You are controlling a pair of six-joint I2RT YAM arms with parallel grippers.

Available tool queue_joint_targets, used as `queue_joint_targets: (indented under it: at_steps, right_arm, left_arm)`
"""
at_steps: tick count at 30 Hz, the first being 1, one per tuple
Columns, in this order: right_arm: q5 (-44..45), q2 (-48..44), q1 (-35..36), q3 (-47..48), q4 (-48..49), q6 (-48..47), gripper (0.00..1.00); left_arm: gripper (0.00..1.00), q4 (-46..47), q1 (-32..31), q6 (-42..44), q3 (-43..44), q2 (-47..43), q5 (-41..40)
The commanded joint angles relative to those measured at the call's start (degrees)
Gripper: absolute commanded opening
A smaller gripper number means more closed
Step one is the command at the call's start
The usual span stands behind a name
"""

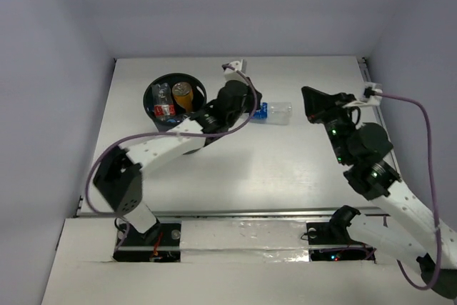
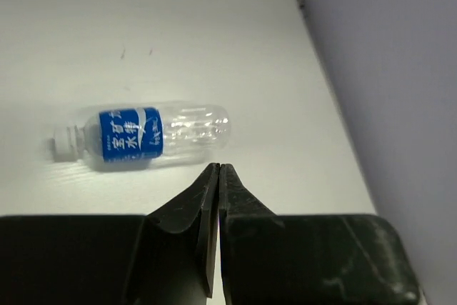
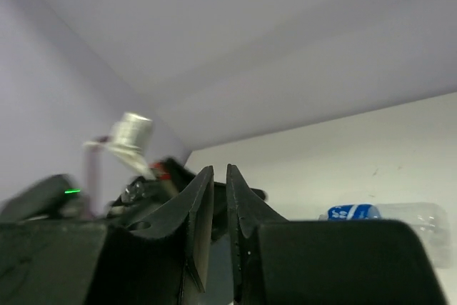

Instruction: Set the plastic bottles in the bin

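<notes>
Presently the clear blue-labelled plastic bottle is lying near the far edge of the desk, long axis along it, just ahead of the closed, empty left claw; the closed right claw is sitting farther off.

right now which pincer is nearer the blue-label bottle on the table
Left. The left pincer hangs close beside the blue-label bottle; the right pincer sits apart, past its base end.
</notes>
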Motion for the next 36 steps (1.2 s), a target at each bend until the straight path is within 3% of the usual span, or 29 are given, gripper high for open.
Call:
queue_joint_targets:
  at_steps: [1, 3, 5, 6, 8, 9, 12, 18, 24, 30, 36]
  right_arm:
    - [5.5, -4.6, -0.4, -0.6, -9.9, -0.6, 0.19]
    - [6.5, -7.8, -0.4, -0.8, -11.5, -1.1, 0.2]
    - [6.0, -9.2, -0.4, -0.3, -14.1, -1.5, 0.23]
    - [5.7, -9.9, -0.4, -0.1, -15.4, -1.7, 0.25]
    - [5.0, -10.2, -0.4, 0.3, -16.5, -2.4, 0.32]
    - [4.7, -10.4, -0.4, 0.3, -17.1, -2.6, 0.34]
    - [2.9, -10.5, -0.4, 0.1, -18.1, -2.8, 0.41]
    - [-0.1, -10.3, -0.4, -0.1, -18.6, -3.5, 0.48]
    - [-5.2, -8.3, -0.4, 0.6, -19.1, -5.0, 0.5]
    - [-9.8, -7.2, -0.4, 0.9, -19.4, -6.3, 0.5]
    - [-11.3, -5.9, -0.4, 0.9, -19.4, -6.5, 0.51]
  left_arm:
    - [0.0, 1.2, 0.0, -6.4, 7.5, 6.8, 0.2]
    - [0.0, 1.0, 0.0, -9.4, 9.3, 12.3, 0.5]
    - [0.11, 0.8, 0.0, -13.4, 11.1, 16.7, -0.6]
    - [0.31, 1.0, 0.5, -14.8, 11.6, 17.8, -0.6]
    - [0.5, 1.6, 1.1, -17.1, 11.9, 19.5, -1.4]
    - [0.65, 2.1, 1.1, -19.2, 11.9, 20.9, -1.8]
    - [0.78, 1.2, 2.4, -22.3, 12.6, 23.8, -2.0]
    - [0.82, 0.8, 3.0, -27.0, 10.7, 25.6, -3.7]
    - [0.87, -4.2, 3.5, -28.1, 15.2, 30.5, -5.0]
    - [0.89, -3.6, 4.0, -28.9, 13.9, 31.9, -4.4]
    - [0.89, -5.5, 5.2, -27.7, 18.1, 35.9, -4.3]
